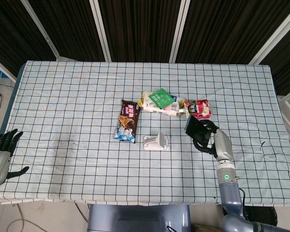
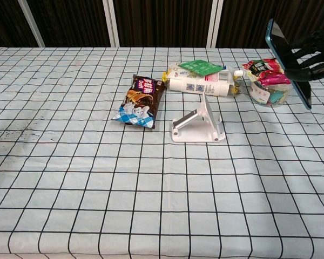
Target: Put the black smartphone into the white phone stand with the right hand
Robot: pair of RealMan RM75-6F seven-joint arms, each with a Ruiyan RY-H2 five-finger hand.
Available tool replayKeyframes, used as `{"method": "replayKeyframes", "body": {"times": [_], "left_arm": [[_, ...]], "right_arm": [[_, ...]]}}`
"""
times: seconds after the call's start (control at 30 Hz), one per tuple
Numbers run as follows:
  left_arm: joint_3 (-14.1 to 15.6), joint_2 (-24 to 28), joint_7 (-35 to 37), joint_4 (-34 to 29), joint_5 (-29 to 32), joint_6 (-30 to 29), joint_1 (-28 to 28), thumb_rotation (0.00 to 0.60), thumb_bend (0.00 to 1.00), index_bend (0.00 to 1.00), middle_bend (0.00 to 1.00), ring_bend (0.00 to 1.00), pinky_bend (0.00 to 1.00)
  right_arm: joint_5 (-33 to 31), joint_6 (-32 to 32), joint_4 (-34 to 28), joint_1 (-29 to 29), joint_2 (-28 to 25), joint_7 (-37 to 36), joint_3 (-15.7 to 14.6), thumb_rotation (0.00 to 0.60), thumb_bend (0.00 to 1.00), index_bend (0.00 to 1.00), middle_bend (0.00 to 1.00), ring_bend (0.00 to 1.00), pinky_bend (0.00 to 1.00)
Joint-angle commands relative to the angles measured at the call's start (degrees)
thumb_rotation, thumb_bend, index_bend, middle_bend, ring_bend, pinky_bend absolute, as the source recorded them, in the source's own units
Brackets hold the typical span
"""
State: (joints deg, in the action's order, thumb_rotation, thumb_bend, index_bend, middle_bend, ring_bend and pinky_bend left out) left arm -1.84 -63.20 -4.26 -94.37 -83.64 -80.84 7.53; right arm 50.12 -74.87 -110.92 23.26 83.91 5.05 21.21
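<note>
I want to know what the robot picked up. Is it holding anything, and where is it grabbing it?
Its right hand holds the black smartphone by its long edges, lifted off the table. The left hand holds nothing.

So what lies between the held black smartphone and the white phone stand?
Only bare checked tablecloth; chest view shows the black smartphone lifted in the right hand, right of the white phone stand.

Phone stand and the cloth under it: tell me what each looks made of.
The white phone stand looks like moulded plastic with a matte finish: crisp edges, even white, no glare. The table cover looks like thin woven fabric or soft vinyl, white with a black grid; slight wrinkles suggest cloth, but the exact material cannot be told.
</note>
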Motion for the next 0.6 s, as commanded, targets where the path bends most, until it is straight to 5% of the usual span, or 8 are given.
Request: {"method": "replayKeyframes", "body": {"times": [0.03, 0.33, 0.6], "left_arm": [[0.01, 0.04, 0.11, -0.02, -0.03, 0.01, 0.0, 0.6, 0.0, 0.0, 0.0, 0.0, 0.0], [0.09, 0.22, 0.81, 0.08, -0.18, 0.31, 0.12, 0.6, 0.0, 0.0, 0.0, 0.0, 0.0], [0.07, 0.32, 1.11, 0.0, 0.21, 0.86, 0.27, 0.6, 0.0, 0.0, 0.0, 0.0, 0.0]], "right_arm": [[1.46, 0.26, 0.12, -0.38, 2.73, -4.46, 0.57, 0.6, 0.49, 0.77, 0.69, 0.41, 0.26], [3.98, 0.51, 3.79, 0.88, 9.15, -10.11, 1.08, 0.6, 0.49, 0.76, 0.69, 0.41, 0.26], [8.97, 6.66, 8.93, 1.6, 9.72, -19.27, 0.16, 0.6, 0.48, 0.76, 0.69, 0.41, 0.26]]}}
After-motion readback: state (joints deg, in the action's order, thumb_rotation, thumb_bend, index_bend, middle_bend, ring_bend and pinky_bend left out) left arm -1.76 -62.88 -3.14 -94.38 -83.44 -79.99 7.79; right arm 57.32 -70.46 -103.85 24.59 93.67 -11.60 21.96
